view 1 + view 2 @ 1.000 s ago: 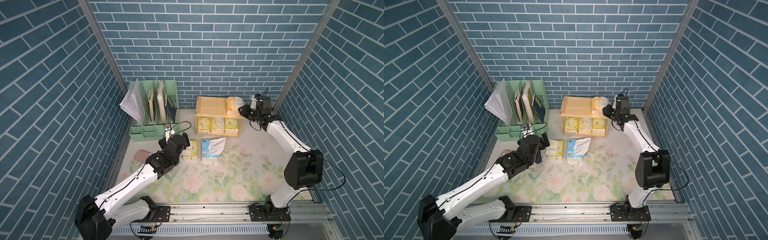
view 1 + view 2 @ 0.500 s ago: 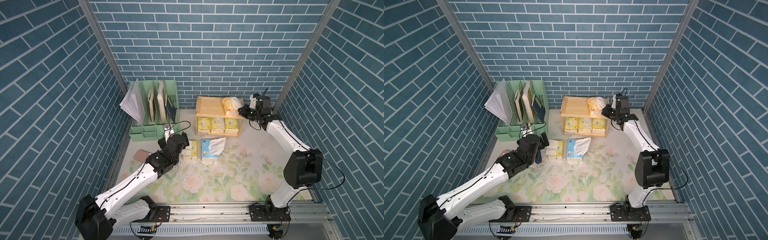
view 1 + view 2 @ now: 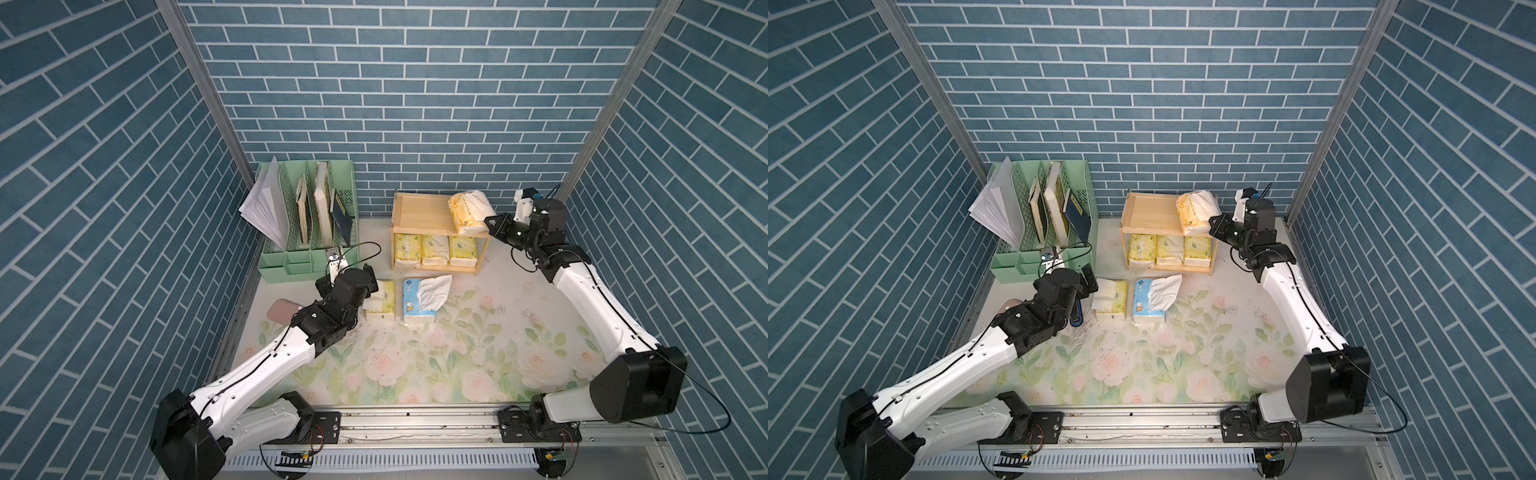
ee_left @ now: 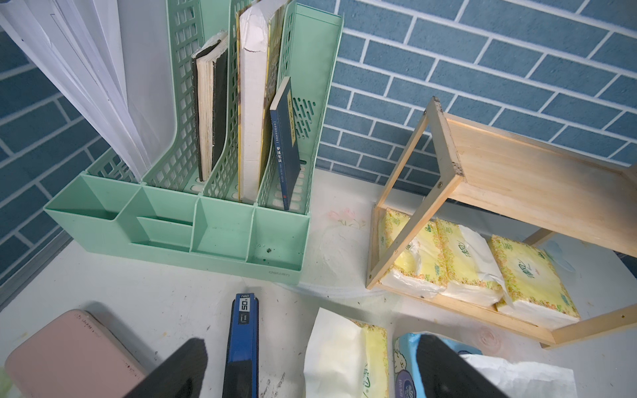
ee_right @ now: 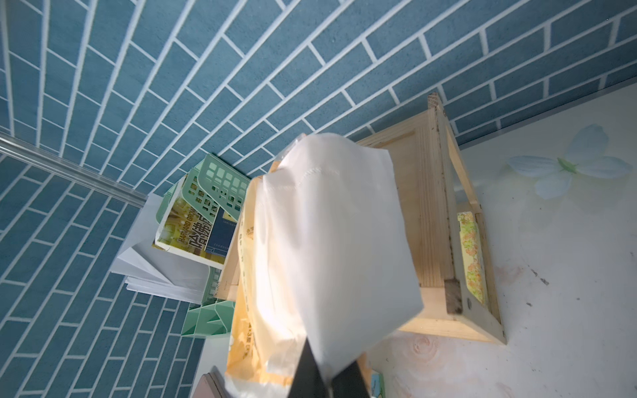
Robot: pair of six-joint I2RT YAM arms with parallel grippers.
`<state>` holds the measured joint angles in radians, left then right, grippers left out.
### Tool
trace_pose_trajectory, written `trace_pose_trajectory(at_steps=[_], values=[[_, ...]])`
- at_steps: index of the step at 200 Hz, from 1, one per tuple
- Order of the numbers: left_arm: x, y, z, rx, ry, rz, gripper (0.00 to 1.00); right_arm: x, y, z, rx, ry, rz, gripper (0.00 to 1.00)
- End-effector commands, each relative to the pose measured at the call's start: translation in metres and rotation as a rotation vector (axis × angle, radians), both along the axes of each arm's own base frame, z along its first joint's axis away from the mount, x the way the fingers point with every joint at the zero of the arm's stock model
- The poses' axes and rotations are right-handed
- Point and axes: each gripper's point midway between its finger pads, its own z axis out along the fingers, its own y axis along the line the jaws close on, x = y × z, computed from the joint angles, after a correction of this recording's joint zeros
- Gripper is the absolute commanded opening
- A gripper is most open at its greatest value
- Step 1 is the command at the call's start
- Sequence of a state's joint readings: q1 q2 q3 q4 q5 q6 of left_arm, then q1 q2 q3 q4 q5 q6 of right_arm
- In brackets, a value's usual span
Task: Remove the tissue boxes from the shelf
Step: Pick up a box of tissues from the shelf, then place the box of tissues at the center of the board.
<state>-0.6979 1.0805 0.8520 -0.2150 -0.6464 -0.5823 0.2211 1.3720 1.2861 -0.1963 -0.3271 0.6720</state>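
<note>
Clock hours read on the top views, 12 at the back wall, centre on the floral mat (image 3: 415,365).

At 12, a touch toward 1: the shelf (image 3: 419,210), pale wood, two tiers, close to the back wall. Clamps with the right gripper (image 3: 491,223), at 1 o'clock, onto the orange-yellow pack (image 3: 467,208) at the top board's 3 o'clock end. Pinched fully closed, in the right wrist view, on the white tissue (image 5: 337,241) hanging from that pack, black fingers (image 5: 306,372) meeting on the sheet. Holds the pack tilted over the board; cannot tell whether touching the wood. On the lower tier, side by side and touching: a row of three yellow-green packs (image 3: 434,249), seen too from the left wrist (image 4: 468,262).

Off the shelf, at 11 on the mat: a fourth yellow-green pack (image 3: 380,299) with tissue sticking out. Just beside it, at its 3 o'clock: the blue-and-white pack (image 3: 417,301), tissue fanned out on top.

Hangs with the left gripper (image 3: 371,282) at 11, at the 9 o'clock edge of that fourth pack. Spread wide, gripping nothing, with fingertips (image 4: 182,368) flanking the blue stapler (image 4: 241,344) and the pack in the left wrist view. Between 9 and 10: a pink case (image 3: 282,309). Between 10 and 11, by the wall: the mint file organizer (image 3: 291,266), holding papers and books.
</note>
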Motion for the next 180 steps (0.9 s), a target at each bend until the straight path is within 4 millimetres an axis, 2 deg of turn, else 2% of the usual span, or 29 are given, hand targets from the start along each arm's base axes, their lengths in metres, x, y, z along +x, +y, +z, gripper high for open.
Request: trace_pose_trajectory(at_steps=[1, 20, 58, 106, 144, 180], values=[[-0.004, 0.009, -0.001, 0.017, 0.005, 0.017, 1.00, -0.021, -0.002, 0.009, 0.047, -0.016, -0.003, 0.00], [-0.006, 0.011, 0.001, 0.009, -0.001, 0.020, 1.00, -0.041, -0.009, 0.005, 0.061, -0.014, -0.027, 0.00], [-0.009, 0.015, 0.004, -0.010, -0.012, 0.035, 1.00, -0.073, -0.020, -0.020, 0.085, 0.023, -0.064, 0.00], [-0.011, 0.018, 0.005, -0.026, -0.017, 0.047, 1.00, -0.107, -0.026, -0.075, 0.153, 0.116, -0.089, 0.00], [-0.011, 0.019, 0.005, -0.030, -0.016, 0.053, 1.00, -0.123, -0.029, -0.120, 0.204, 0.170, -0.114, 0.00], [-0.011, 0.019, 0.005, -0.034, -0.018, 0.056, 1.00, -0.124, -0.030, -0.154, 0.219, 0.212, -0.134, 0.00]])
